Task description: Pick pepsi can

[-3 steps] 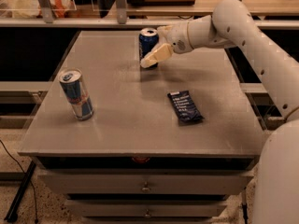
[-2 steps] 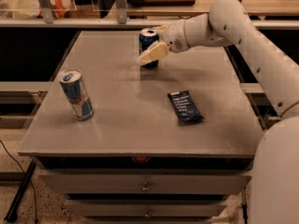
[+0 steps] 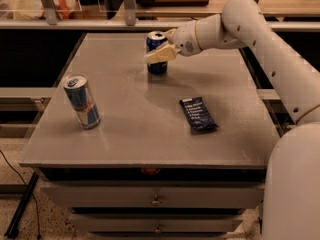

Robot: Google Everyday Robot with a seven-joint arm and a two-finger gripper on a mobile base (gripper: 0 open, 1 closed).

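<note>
Grey tabletop point(image 3: 125, 149), matte, is seen from the front and above, with drawers point(image 3: 156, 200) below it.

The pepsi can point(image 3: 157, 68) is stood upright on the far middle of the table, near the back edge. Dark blue body and silver top are visible, with the top's opening showing. The base is seen resting on the surface.

The gripper point(image 3: 159, 46) is located right at the can, brought in from the right at the end of the white arm point(image 3: 250, 29). The arm is stretched across the far right part of the table from the robot body point(image 3: 292, 184) at the lower right. A cream-coloured part of the gripper is laid across the can's near face, roughly at mid height, and the can's lower band is left exposed beneath it. Contact cannot be confirmed from this angle. Whether the fingers are spread or clamped on the can cannot be told.

A slim blue-and-silver can point(image 3: 82, 101) is stood upright at the left side, well apart from the gripper. A flat dark blue wrapper point(image 3: 198, 114) is laid right of centre, nearer the front than the pepsi can and apart from it.

A wooden shelf rail point(image 3: 100, 24) is seen behind the table.
</note>
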